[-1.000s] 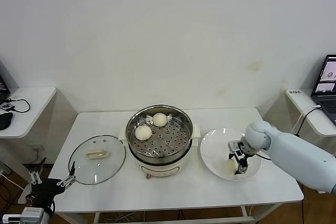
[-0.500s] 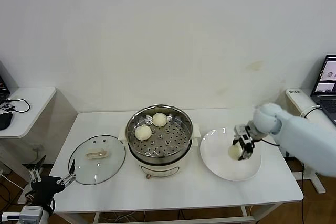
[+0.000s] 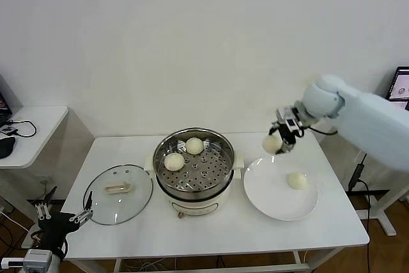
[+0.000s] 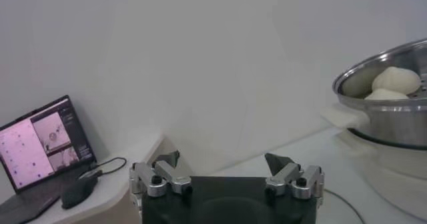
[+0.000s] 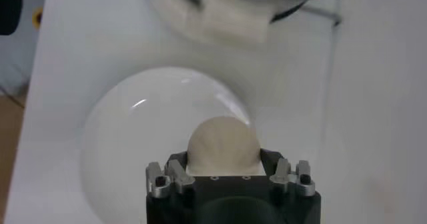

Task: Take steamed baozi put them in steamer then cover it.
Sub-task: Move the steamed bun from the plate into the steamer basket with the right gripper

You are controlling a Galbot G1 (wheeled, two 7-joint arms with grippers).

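My right gripper [image 3: 278,140] is shut on one steamed baozi [image 3: 272,144], held in the air over the far left rim of the white plate [image 3: 268,197]. In the right wrist view this cream bun [image 5: 223,142] fills the gap between the fingers. Another baozi [image 3: 296,180] lies on the plate. Two more [image 3: 174,162] [image 3: 194,146] rest on the perforated tray of the steel steamer [image 3: 214,172]. The glass cover [image 3: 118,193] lies flat on the table, left of the steamer. My left gripper [image 3: 64,217] hangs open off the table's front left corner, nothing between its fingers [image 4: 165,160].
A low side table [image 3: 45,119] with cables stands at the far left. A laptop [image 3: 401,91] sits on a stand at the far right. The left wrist view shows the steamer [image 4: 393,122] and a laptop [image 4: 43,142].
My right gripper has lifted a baozi off the plate, up and back toward the steamer's side. One baozi stays on the plate. The left arm has not moved.
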